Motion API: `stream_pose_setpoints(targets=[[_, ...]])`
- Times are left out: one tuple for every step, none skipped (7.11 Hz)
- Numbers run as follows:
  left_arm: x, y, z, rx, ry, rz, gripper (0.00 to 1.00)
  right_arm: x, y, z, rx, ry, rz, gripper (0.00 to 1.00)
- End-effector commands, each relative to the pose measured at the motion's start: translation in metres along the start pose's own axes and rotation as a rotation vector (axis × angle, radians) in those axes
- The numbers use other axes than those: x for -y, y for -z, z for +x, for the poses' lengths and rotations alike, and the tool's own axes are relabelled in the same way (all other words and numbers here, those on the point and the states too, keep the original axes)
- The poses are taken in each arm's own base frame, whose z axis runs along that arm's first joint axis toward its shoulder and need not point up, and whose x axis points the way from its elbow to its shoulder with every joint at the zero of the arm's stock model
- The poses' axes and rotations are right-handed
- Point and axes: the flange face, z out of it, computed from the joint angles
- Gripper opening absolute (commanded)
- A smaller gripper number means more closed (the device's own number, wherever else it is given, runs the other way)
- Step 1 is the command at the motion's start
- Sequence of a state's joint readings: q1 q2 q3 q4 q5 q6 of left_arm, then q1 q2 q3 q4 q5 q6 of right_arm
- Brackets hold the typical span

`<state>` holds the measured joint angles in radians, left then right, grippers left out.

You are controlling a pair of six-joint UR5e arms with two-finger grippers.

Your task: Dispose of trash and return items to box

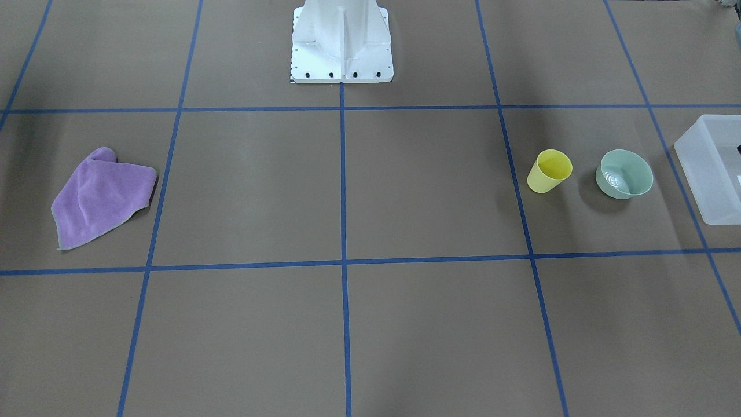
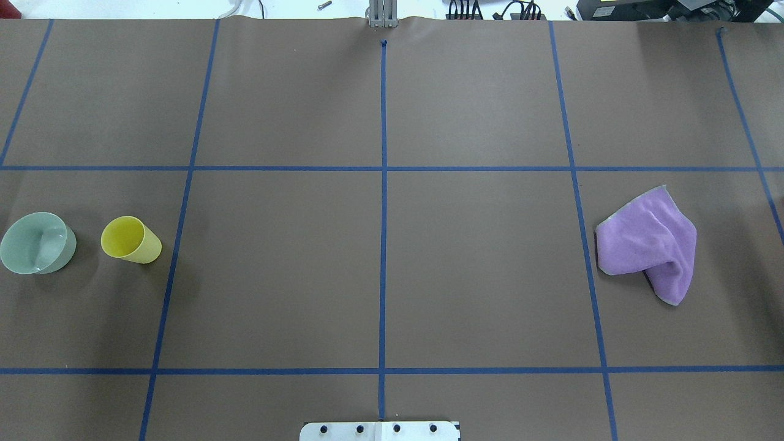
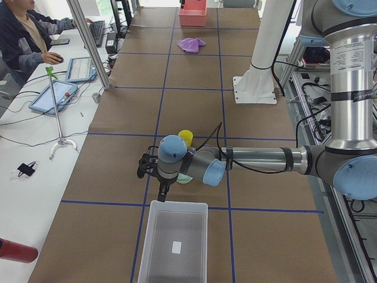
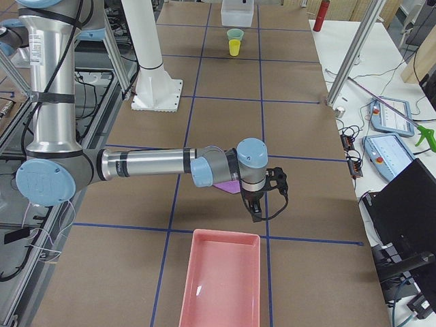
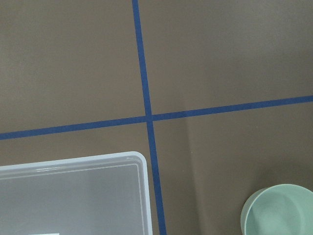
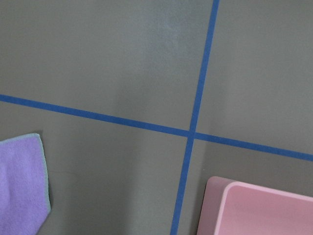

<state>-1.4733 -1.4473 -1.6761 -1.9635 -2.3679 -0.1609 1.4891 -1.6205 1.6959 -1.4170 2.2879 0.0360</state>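
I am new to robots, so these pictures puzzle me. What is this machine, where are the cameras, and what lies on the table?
This is a robot: two jointed arms, each ending in a two-finger gripper. Two cameras look down from above, two from either end, and one rides each wrist. On the brown table stand a small yellow plastic cup and a pale mint-green round bowl, beside a translucent white plastic bin. A purple cloth lies near a pink tray. The left gripper hangs by the bin, the right gripper by the tray; nothing seems held.
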Motion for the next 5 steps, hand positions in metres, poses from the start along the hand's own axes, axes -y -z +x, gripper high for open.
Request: stream_pose_setpoints(targets=[[0.003,-0.005,0.017,0.02,-0.107,0.052,0.98,-0.027,0.002,0.016,-0.004,0.009,-0.016,1.0],[-0.003,-0.01,0.011,0.022,-0.096,0.039,0.98,-0.029,-0.002,0.018,0.0,0.007,-0.02,1.0],[-0.024,-0.01,0.007,0.004,-0.091,0.034,0.98,-0.028,-0.001,0.017,0.004,0.01,-0.017,1.0],[-0.023,-0.013,0.007,-0.001,-0.072,0.027,0.98,-0.027,-0.001,0.017,0.004,0.01,-0.014,1.0],[-0.023,-0.011,0.009,-0.003,-0.08,0.032,0.98,-0.028,0.001,0.014,0.024,0.012,-0.012,1.0]])
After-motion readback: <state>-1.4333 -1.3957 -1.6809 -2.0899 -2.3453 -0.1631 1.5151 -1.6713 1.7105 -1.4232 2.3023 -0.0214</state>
